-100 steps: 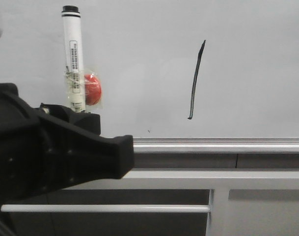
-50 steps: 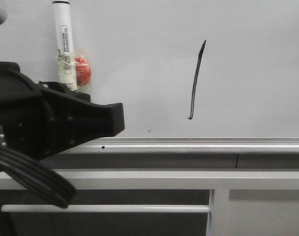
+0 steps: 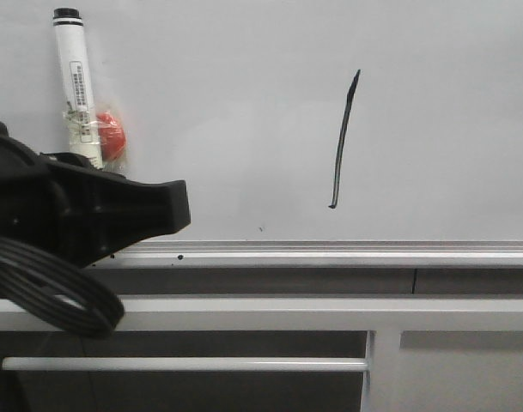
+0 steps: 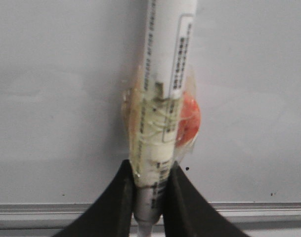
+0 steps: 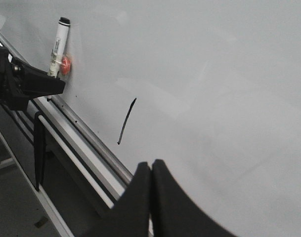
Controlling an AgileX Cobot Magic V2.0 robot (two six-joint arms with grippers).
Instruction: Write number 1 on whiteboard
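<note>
The number 1 [image 3: 342, 142] is a thin black slanted stroke on the whiteboard [image 3: 244, 94], right of centre; the right wrist view shows the number 1 [image 5: 126, 121] too. My left gripper [image 3: 95, 165] is at the far left, shut on the lower end of a white marker [image 3: 76, 86] that stands upright in front of the board, well left of the stroke. A red lump [image 3: 112, 144] is taped to the marker. In the left wrist view the fingers [image 4: 121, 192] clamp the marker [image 4: 162, 74]. My right gripper [image 5: 151, 165] is shut with nothing in it.
A silver rail [image 3: 373, 251] runs along the board's lower edge, with small black specks [image 3: 179, 256] near it. Below is a grey-white metal frame with a horizontal bar [image 3: 184, 364]. Black cables [image 3: 55, 296] loop under my left arm.
My left gripper has moved left with the marker still in it, farther from the stroke. The stroke is unchanged.
</note>
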